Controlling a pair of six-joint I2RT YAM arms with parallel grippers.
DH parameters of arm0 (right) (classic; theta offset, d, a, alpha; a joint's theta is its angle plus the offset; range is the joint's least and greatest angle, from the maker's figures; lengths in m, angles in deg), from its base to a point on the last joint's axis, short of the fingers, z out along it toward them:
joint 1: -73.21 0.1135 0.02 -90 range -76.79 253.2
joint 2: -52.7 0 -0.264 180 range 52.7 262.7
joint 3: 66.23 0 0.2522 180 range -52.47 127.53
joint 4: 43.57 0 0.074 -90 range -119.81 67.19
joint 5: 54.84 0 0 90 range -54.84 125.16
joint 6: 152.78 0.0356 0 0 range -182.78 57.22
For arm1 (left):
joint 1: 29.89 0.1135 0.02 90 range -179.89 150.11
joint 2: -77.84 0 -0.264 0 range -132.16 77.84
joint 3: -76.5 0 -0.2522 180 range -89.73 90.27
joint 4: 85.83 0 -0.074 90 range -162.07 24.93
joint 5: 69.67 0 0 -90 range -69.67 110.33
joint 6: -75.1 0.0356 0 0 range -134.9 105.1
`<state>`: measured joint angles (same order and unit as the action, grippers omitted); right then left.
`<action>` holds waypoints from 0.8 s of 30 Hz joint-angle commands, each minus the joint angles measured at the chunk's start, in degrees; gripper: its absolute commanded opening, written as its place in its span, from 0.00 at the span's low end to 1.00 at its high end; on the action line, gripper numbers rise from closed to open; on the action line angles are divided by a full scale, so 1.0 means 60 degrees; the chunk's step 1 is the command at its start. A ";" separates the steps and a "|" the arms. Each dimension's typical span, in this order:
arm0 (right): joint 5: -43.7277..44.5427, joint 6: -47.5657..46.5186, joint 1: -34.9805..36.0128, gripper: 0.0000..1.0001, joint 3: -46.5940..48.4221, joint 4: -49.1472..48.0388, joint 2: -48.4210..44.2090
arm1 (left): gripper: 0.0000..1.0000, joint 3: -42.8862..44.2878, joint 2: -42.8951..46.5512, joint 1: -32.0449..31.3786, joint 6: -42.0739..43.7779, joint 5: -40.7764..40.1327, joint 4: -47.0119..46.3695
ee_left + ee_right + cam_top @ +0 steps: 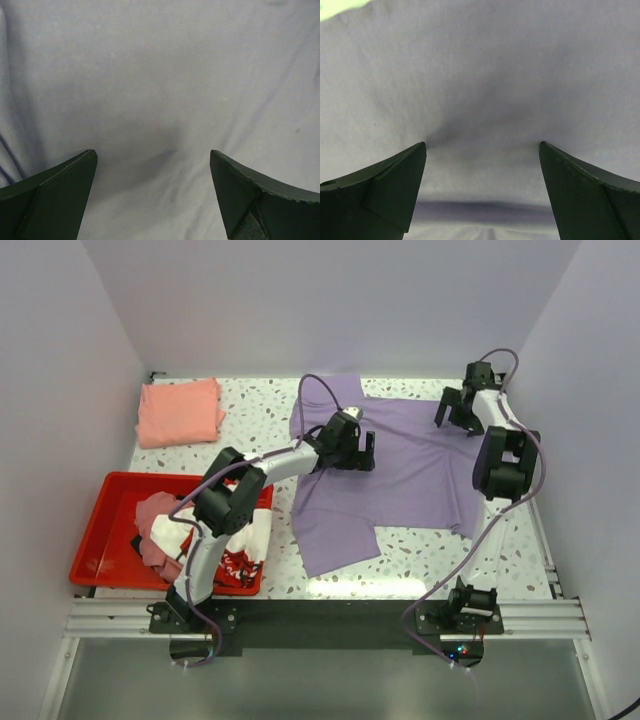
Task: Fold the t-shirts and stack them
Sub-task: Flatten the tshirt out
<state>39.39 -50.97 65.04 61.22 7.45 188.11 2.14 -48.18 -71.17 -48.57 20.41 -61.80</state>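
On the speckled table (430, 552) in front of me, the lavender t-shirt (410, 465) lies spread out flat, its collar end toward the left and one sleeve reaching toward the back wall. Its other sleeve on the near side is bent askew toward my bases.

My left gripper (358, 458) hangs over the shirt's left part, just beside that far sleeve. Its jaws stand wide apart and grip nothing. Through my left wrist camera I see only purple cloth (160, 75) beneath my left gripper (152, 160), smooth but for a few soft creases and a shadow between the two dark fingers (55, 190).

My right gripper (453, 420) sits at the shirt's far right edge. It too is spread wide and holds nothing. In my right wrist view the fabric (480, 75) dimples and darkens between the fingers (380, 185) of my right gripper (482, 147), with a fold line running across close to the camera. I cannot tell whether the tips press on the cloth.

At the far left corner a salmon-pink t-shirt (180, 412) lies folded, well apart from the purple one. Near my left base a red tray (100, 530) holds a crumpled heap: a dusty pink tee (155, 512) and a white tee with red print (248, 540), which spills over the tray's right rim.
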 commanded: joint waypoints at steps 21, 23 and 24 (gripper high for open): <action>0.0087 -0.0533 -0.0265 0.99 0.2334 0.0162 0.1674 | 1.00 -0.0737 0.0685 -0.0327 -0.0965 0.0149 0.0018; -0.0161 -0.0577 -0.0280 0.99 0.2671 0.0207 0.1645 | 1.00 -0.0795 0.0817 -0.0371 -0.0980 0.0105 0.0077; -0.0293 -0.0606 -0.0280 0.99 0.2760 0.0236 0.1587 | 1.00 -0.0811 0.0846 -0.0430 -0.1038 0.0090 0.0120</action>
<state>41.01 -53.26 64.25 74.75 8.17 196.44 -1.53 -46.14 -72.78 -53.35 21.35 -63.75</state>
